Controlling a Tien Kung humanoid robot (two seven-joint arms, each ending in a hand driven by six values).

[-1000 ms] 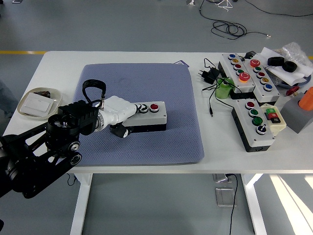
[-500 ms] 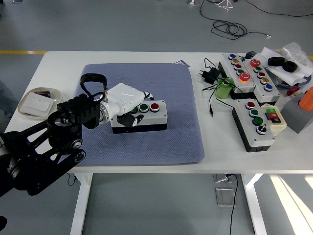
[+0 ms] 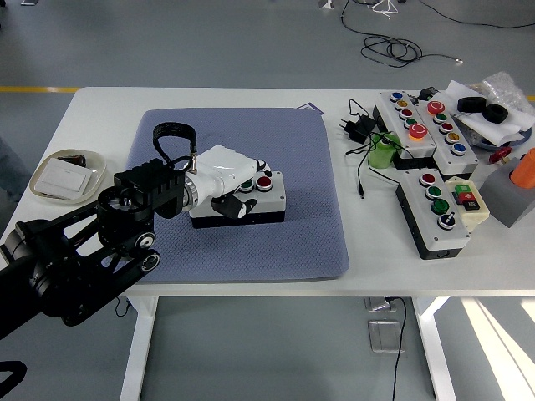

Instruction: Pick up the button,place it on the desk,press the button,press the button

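A grey button box [image 3: 269,199] with a black base lies on the blue mat [image 3: 284,159]. It carries a red button [image 3: 264,180] and a green button [image 3: 247,187]. My left hand [image 3: 230,180], white with black fingertips, lies over the box's left part, fingers curled down over the buttons there. It hides the box's left end. The black left arm [image 3: 84,251] comes in from the lower left. The right arm is out of view.
Several other button boxes [image 3: 435,209] and cables [image 3: 361,134] lie at the right of the table [image 3: 109,109]. A green cup [image 3: 384,153] stands among them. A white dish [image 3: 65,174] sits at the left edge. An orange object [image 3: 525,167] on a grey block is at far right.
My left hand has moved right and up, from the box's left front corner onto its top, covering more of the buttons. The box has not moved.
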